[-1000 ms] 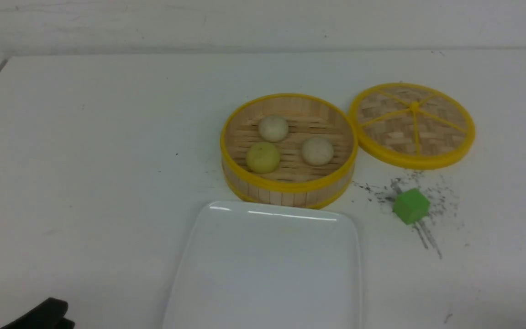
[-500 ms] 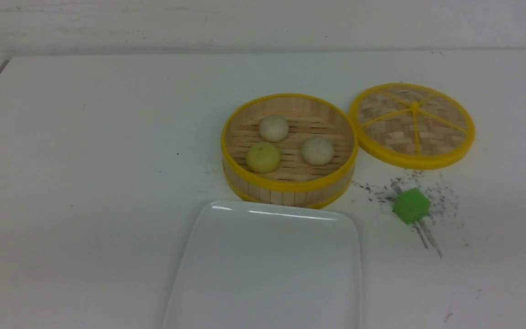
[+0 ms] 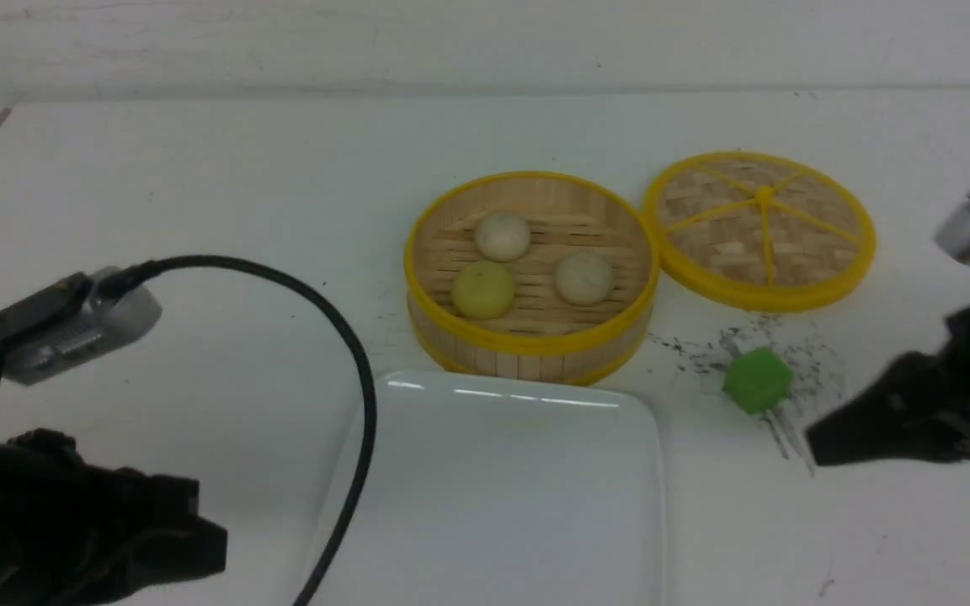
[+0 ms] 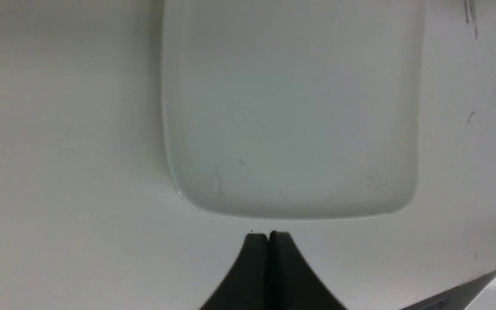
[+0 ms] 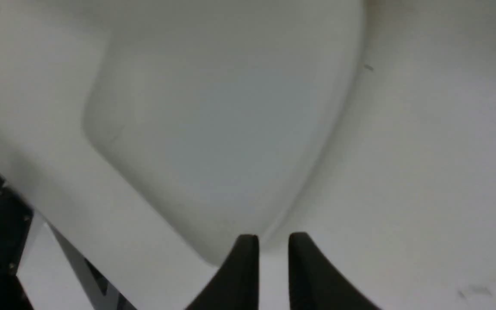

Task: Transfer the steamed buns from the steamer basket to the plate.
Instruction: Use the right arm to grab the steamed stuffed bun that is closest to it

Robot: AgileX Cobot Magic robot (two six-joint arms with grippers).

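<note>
The steamer basket (image 3: 527,341) stands at the table's middle with three steamed buns on its slats: two off-white ones (image 3: 503,236) (image 3: 584,278) and a pale yellow-green one (image 3: 483,289). The white plate (image 3: 493,488) lies bare just in front of it, and it also shows as the plate (image 4: 291,107) and the plate (image 5: 213,129) in the wrist views. My left gripper (image 3: 215,545) (image 4: 268,234) hovers left of the plate, shut and holding nothing. My right gripper (image 3: 815,446) (image 5: 273,237) hangs right of the plate near its corner, its fingers a narrow gap apart with nothing between.
The flat woven lid (image 3: 761,227) lies to the right of the basket. A green cube (image 3: 757,380) sits on dark scuff marks, close to my right gripper. A black cable (image 3: 359,379) arcs from my left wrist camera (image 3: 72,328) over the plate's left edge.
Both arms have swung into the front view, the left from the lower left and the right from the right edge. Basket, buns, plate, lid and cube have not moved.
</note>
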